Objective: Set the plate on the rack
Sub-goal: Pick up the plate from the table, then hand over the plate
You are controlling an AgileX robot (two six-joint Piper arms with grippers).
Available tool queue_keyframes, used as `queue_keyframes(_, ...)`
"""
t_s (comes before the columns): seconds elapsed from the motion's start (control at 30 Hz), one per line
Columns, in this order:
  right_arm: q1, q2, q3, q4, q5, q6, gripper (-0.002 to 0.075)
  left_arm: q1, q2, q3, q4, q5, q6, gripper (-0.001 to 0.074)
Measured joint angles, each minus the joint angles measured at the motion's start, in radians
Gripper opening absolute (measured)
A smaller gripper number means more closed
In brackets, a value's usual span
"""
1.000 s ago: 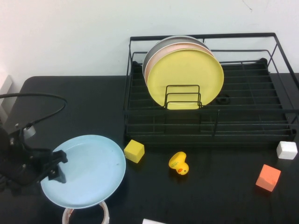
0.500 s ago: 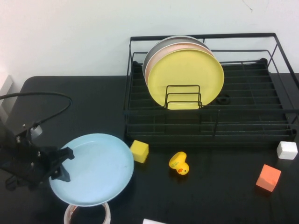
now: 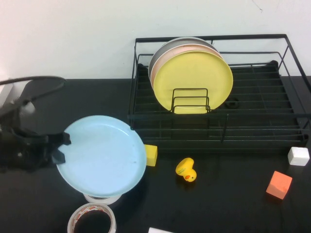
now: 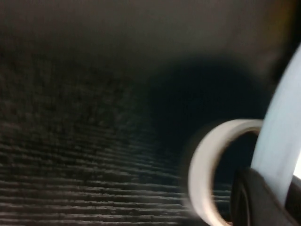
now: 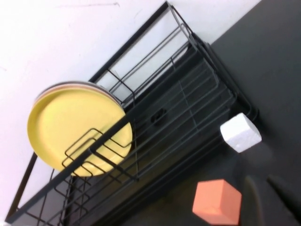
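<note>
- Nearest, a tape roll [image 3: 92,219] lies on the table below the plate [image 3: 102,155].
- The left gripper [image 3: 57,148] pinches the plate's left rim, holding it lifted and tilted over the table's left side.
- A yellow block [image 3: 150,155] and a duck [image 3: 185,170] sit just right of the plate.
- The rack [image 3: 252,127] lies beyond and right; the left arm is nearer.
- The right gripper [image 5: 270,190] hangs near the orange cube [image 5: 217,202]; it is empty; whether it is open or shut I cannot tell.

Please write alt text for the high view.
The left gripper holds the blue plate by its left rim above a tape roll, left of the rack holding a yellow plate. The right gripper is out of view.
</note>
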Motion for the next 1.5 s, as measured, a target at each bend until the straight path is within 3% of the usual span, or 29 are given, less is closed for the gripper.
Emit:
queue_keyframes(0.43,0.0,0.0,0.0,0.058,0.081,-0.016,0.001,0.0,-0.419,0.008,0.0,0.126,0.089,0.0014)
queue_keyframes(0.53,0.0,0.0,0.0,0.154,0.118,-0.102,0.001,0.0,-0.506,0.013,-0.007,0.174,0.094,0.0014)
queue_keyframes(0.7,0.0,0.0,-0.079,0.383,0.255,-0.41,0.0028,0.0,-0.617,0.045,-0.095,0.236,0.149,0.0014)
queue_keyframes(0.9,0.0,0.112,-0.218,0.659,0.42,-0.688,0.0176,-0.033,-0.7,0.14,-0.295,0.254,0.331,0.0007)
queue_keyframes(1.13,0.0,0.369,-0.364,0.825,0.557,-1.009,0.0456,-0.111,-0.709,0.23,-0.426,0.254,0.473,0.0006)
queue_keyframes(1.27,0.0,0.5,-0.435,0.903,0.626,-1.179,0.0501,-0.136,-0.709,0.238,-0.508,0.244,0.548,0.0006)
queue_keyframes(1.5,0.0,0.684,-0.536,1.075,0.738,-1.434,0.051,-0.141,-0.709,0.239,-0.631,0.229,0.632,0.0006)
